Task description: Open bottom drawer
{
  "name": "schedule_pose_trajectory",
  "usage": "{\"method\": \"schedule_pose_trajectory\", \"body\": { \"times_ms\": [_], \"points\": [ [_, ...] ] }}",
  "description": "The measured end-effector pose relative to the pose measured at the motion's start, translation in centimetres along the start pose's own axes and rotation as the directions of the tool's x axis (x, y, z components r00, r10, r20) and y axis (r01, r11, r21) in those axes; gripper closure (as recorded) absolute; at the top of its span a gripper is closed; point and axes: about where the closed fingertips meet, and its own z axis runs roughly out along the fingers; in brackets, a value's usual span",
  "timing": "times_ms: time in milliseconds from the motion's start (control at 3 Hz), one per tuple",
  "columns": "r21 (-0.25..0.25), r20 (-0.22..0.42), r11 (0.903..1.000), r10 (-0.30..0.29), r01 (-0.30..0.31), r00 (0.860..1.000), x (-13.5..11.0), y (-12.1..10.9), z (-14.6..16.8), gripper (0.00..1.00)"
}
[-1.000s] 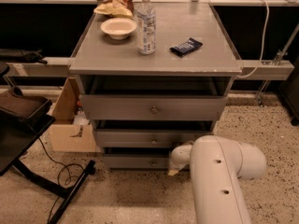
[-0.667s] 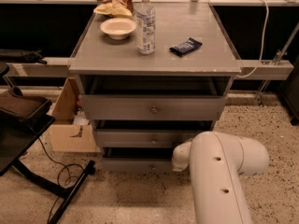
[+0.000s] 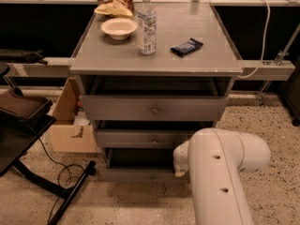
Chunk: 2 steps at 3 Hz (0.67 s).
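The bottom drawer (image 3: 136, 175) is the lowest and narrowest grey front of the cabinet, with a small round knob (image 3: 152, 176) at its centre. It stands pulled out a little, with a dark gap above its front. My white arm (image 3: 220, 172) fills the lower right foreground. Its end reaches the drawer's right part, where my gripper (image 3: 180, 165) sits just right of the knob, mostly hidden by the arm.
Two larger grey drawers (image 3: 152, 108) sit above, each slightly out. On the cabinet top (image 3: 197, 62) are a bowl (image 3: 119, 27), a bottle (image 3: 146, 24), a dark packet (image 3: 186, 46) and a snack bag. A cardboard box (image 3: 70, 125), a black stand and a cable lie to the left.
The bottom drawer front has come forward and the dark gap above it has widened. The arm's end has stayed by the drawer's right side.
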Motion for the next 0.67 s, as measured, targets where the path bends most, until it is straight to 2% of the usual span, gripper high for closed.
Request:
{"method": "schedule_pose_trajectory", "body": {
  "times_ms": [333, 667],
  "points": [
    [-0.024, -0.024, 0.9997, -0.011, 0.010, 1.000, 0.68, 1.32, -0.31, 1.00],
    [-0.024, -0.024, 0.9997, -0.011, 0.010, 1.000, 0.55, 1.33, -0.30, 1.00]
  ]
}}
